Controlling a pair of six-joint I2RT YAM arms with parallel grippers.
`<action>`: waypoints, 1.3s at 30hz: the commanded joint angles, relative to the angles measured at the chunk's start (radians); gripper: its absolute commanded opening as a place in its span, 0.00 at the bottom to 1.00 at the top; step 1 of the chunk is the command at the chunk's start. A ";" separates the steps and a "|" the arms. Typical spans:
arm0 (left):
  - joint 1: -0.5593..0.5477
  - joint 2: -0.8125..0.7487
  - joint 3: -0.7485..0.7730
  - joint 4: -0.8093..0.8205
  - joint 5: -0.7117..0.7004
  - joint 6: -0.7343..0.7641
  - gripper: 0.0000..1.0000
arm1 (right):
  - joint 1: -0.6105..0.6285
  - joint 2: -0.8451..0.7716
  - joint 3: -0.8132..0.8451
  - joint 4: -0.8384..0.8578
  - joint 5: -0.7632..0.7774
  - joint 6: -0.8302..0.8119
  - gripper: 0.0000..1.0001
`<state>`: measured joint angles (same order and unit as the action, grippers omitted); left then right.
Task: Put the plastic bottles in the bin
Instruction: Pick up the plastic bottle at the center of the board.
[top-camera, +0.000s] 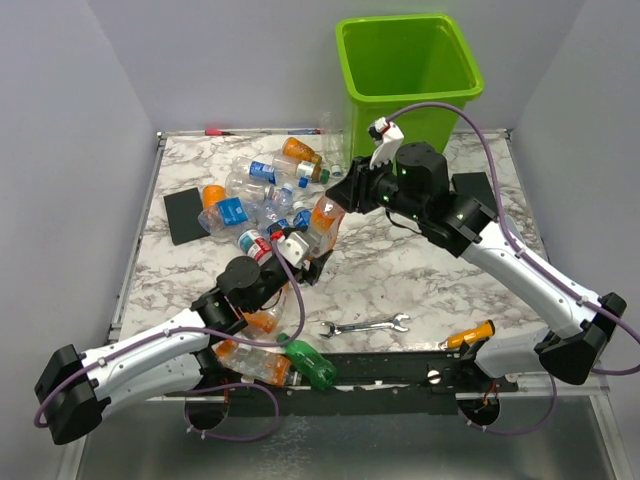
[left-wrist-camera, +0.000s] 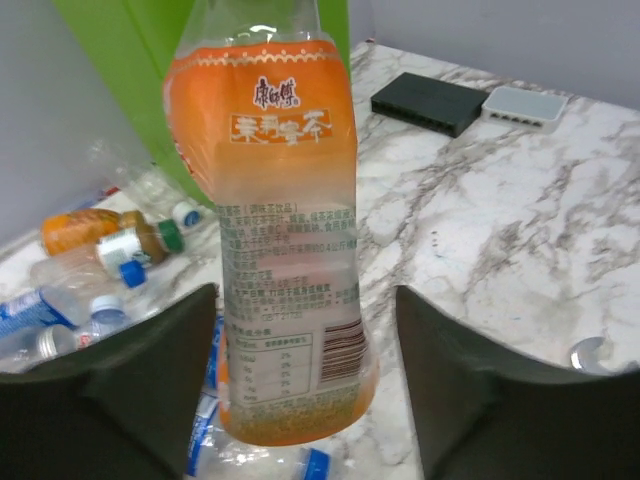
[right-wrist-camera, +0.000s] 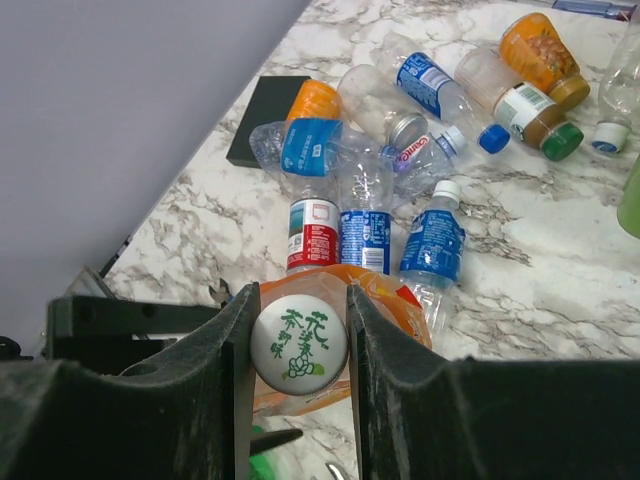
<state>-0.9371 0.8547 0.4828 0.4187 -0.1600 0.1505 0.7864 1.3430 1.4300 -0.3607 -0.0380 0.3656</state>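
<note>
Centre of the top view: the orange-labelled bottle (top-camera: 325, 220) is pinched at its white cap by the closed right gripper (right-wrist-camera: 299, 345). The left gripper (left-wrist-camera: 305, 300) is parted around its base. The bin (top-camera: 420, 88) is seen at upper right. With so small a hold, the bottle could be swung loose and dropped short of the rim.

We note the right gripper (right-wrist-camera: 298, 305) clamping the white cap (right-wrist-camera: 298, 350) of an orange-labelled bottle (right-wrist-camera: 392, 300), one finger touching each side. Beyond it, on the marble table (right-wrist-camera: 540, 280), lies a heap of plastic bottles (right-wrist-camera: 380, 170): several blue-labelled, one orange, one green-capped. A black flat box (right-wrist-camera: 265, 110) sits at the far left.
</note>
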 joint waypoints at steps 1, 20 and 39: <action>-0.006 -0.038 -0.005 0.021 -0.060 -0.011 0.91 | 0.005 -0.030 -0.010 0.023 0.004 0.004 0.00; -0.007 -0.122 -0.021 0.055 -0.386 -0.041 0.99 | 0.005 -0.193 0.364 -0.082 0.421 -0.302 0.00; -0.007 -0.116 -0.028 0.055 -0.553 -0.007 0.99 | -0.390 0.287 0.757 0.211 0.457 -0.115 0.00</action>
<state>-0.9440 0.7536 0.4656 0.4564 -0.6373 0.1307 0.4675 1.5604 2.0819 -0.1364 0.4816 0.0650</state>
